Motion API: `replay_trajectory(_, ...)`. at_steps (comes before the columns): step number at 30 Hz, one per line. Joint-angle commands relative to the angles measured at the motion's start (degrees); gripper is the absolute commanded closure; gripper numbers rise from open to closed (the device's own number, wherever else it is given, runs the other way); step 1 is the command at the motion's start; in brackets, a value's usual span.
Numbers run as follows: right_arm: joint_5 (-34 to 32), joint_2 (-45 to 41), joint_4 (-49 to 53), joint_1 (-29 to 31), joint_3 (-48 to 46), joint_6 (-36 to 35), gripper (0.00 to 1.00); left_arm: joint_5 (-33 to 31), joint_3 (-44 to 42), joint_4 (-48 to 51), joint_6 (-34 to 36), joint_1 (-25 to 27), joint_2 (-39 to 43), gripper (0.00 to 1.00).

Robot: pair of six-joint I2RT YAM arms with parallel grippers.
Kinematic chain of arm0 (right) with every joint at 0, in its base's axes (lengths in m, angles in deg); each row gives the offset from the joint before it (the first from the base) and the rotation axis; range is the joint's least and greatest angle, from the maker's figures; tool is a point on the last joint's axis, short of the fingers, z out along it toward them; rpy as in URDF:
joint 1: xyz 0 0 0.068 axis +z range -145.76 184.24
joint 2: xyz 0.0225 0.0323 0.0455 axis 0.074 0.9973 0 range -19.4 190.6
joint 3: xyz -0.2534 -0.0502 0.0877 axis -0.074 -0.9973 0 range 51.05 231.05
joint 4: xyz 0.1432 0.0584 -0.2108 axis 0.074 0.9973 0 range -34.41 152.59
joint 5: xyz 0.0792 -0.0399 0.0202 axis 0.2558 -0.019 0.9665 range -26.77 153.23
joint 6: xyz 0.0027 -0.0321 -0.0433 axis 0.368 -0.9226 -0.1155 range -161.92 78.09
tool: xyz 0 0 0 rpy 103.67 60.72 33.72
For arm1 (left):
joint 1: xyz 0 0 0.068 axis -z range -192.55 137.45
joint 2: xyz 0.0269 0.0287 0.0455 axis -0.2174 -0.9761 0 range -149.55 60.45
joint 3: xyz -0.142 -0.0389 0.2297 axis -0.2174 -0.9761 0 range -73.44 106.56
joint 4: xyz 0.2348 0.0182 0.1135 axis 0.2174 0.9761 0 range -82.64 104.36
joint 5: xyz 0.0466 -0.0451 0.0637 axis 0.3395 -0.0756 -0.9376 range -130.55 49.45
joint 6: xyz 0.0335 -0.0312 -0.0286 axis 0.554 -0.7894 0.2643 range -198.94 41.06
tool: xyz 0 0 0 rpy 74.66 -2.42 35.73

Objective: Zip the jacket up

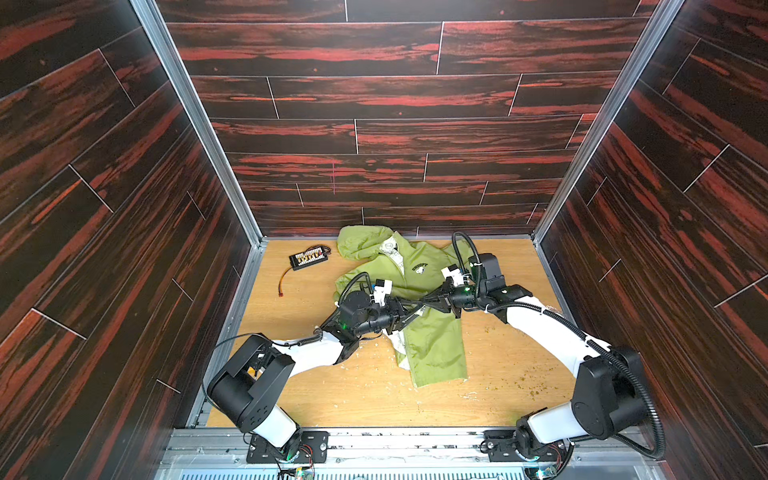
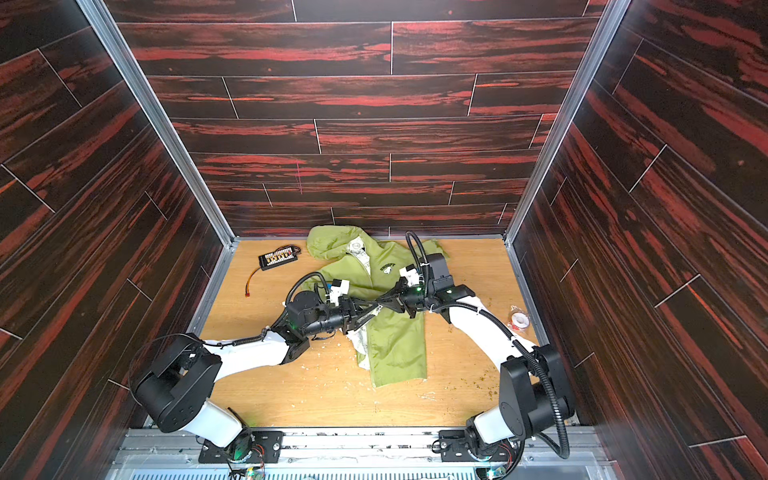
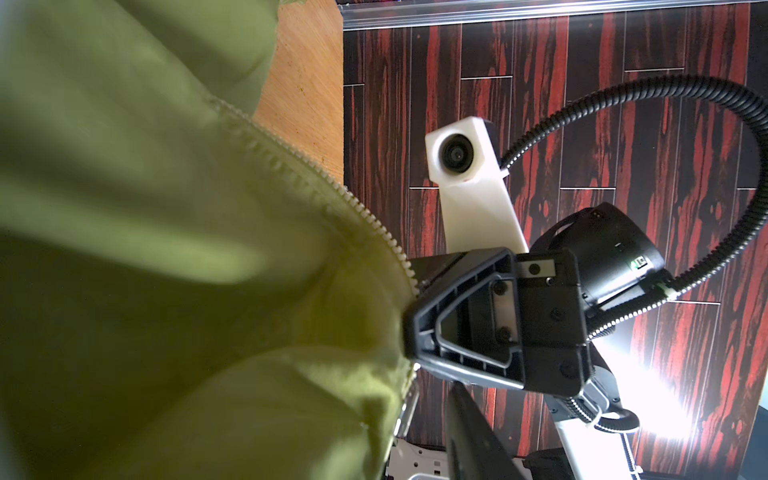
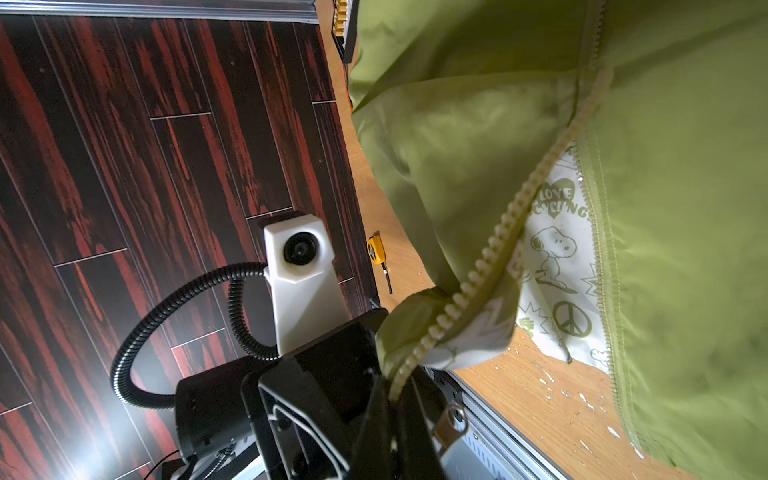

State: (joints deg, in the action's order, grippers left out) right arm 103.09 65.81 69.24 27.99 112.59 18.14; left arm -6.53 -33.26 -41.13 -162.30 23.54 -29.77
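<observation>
Jacket (image 1: 436, 345), one; board (image 1: 309, 258), seemingly one.

Jacket (image 3: 145, 208): cloth is blurring against the left wrist lens and running off the picture edges. Zipper (image 4: 502, 232): one end is hiding between the right jaws.

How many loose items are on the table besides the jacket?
3: a black connector board at the far left, a yellow tape measure near the left edge, and a tape roll at the right edge, beside the right arm. The jacket may hide more.

Wired black board (image 1: 308, 257) on wooden table (image 1: 374, 399); tape roll (image 2: 519, 321) apart.
</observation>
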Motion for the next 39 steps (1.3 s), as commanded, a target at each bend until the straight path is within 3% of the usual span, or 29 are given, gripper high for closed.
replay_trajectory(1,0.4,0.3,2.1,-0.1,1.3,-1.1,1.00,-0.3,-0.6,-0.6,0.8,0.2,2.3,0.60)
replay_trajectory(9,0.7,-0.2,2.8,-0.9,1.0,-1.4,1.00,-0.3,-1.0,-0.6,0.8,0.1,2.1,0.73)
replay_trajectory(14,0.9,-0.8,3.2,-1.5,0.6,-1.6,1.00,-0.8,-1.6,-0.6,0.7,0.1,1.8,0.65)
replay_trajectory(19,1.2,-1.0,3.2,-1.5,0.3,-1.7,1.00,-0.6,-1.0,-0.8,0.7,0.0,1.5,0.65)
replay_trajectory(29,1.9,-0.3,3.1,-1.5,0.7,-1.6,1.00,1.5,0.9,-2.8,0.2,0.0,0.2,0.81)
replay_trajectory(39,2.5,-0.1,3.2,-1.9,0.7,-2.0,1.00,2.1,1.3,-3.1,0.0,0.1,-0.6,0.83)
